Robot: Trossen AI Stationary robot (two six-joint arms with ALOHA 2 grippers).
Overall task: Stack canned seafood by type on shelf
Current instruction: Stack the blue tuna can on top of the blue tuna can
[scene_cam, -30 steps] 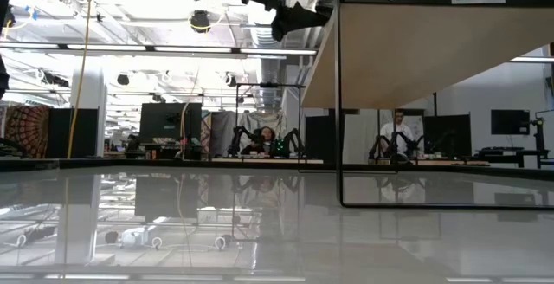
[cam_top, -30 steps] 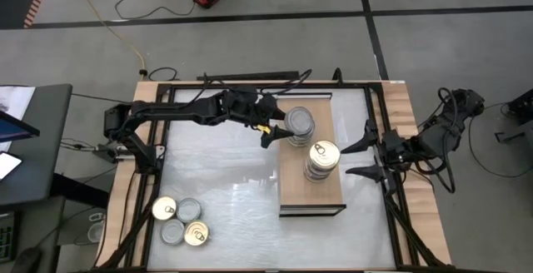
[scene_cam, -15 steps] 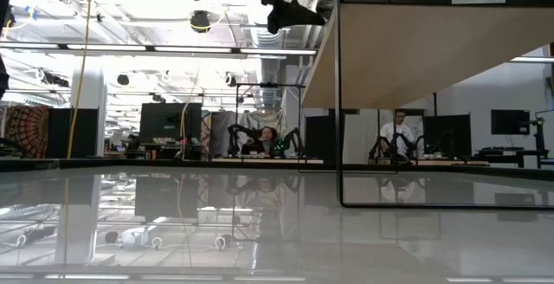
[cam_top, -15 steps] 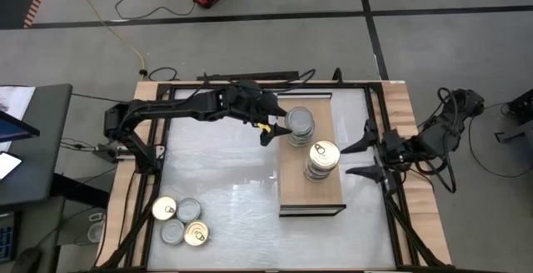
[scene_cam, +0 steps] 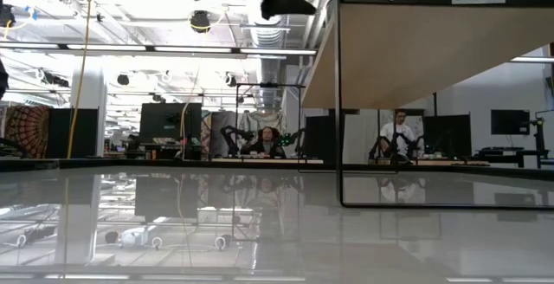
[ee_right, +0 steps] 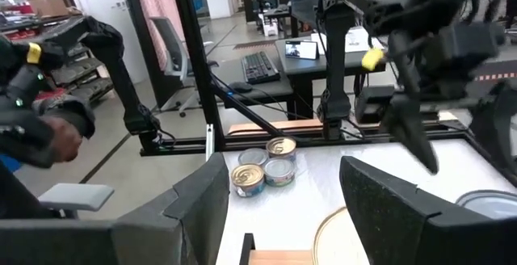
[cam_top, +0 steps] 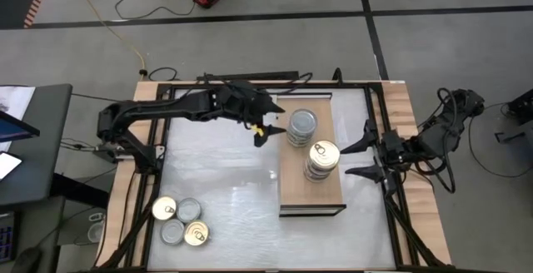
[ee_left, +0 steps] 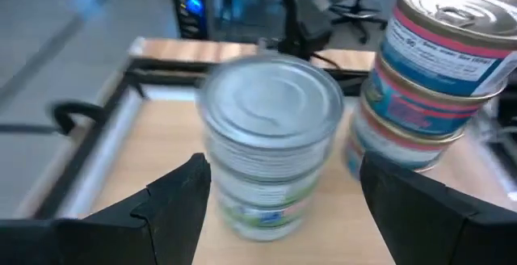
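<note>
The shelf (cam_top: 293, 191), a light-wood board in a dark frame, stands raised over the table's right half; the low view shows its underside (scene_cam: 415, 50). Two stacks of canned seafood stand on it: a silver-lidded stack (cam_top: 301, 126) (ee_left: 271, 144) and a gold-lidded stack (cam_top: 323, 158) (ee_left: 428, 79) nearer the front. My left gripper (cam_top: 265, 128) (ee_left: 283, 216) hovers open just left of the silver-lidded stack, fingers level and short of it. My right gripper (cam_top: 358, 158) waits open at the shelf's right side, with nothing between its fingers.
Several loose tins (cam_top: 179, 221) (ee_right: 266, 168), gold- and silver-lidded, lie grouped at the table's near left corner. A dark frame (cam_top: 250, 81) runs around the table. The glossy tabletop (cam_top: 225, 181) between the loose tins and the shelf is bare.
My left gripper has drawn back from the silver-lidded stack toward the table's left edge, risen a little and rolled about its own axis. Its fingers stay equally wide apart. Both stacks have kept still on the shelf.
</note>
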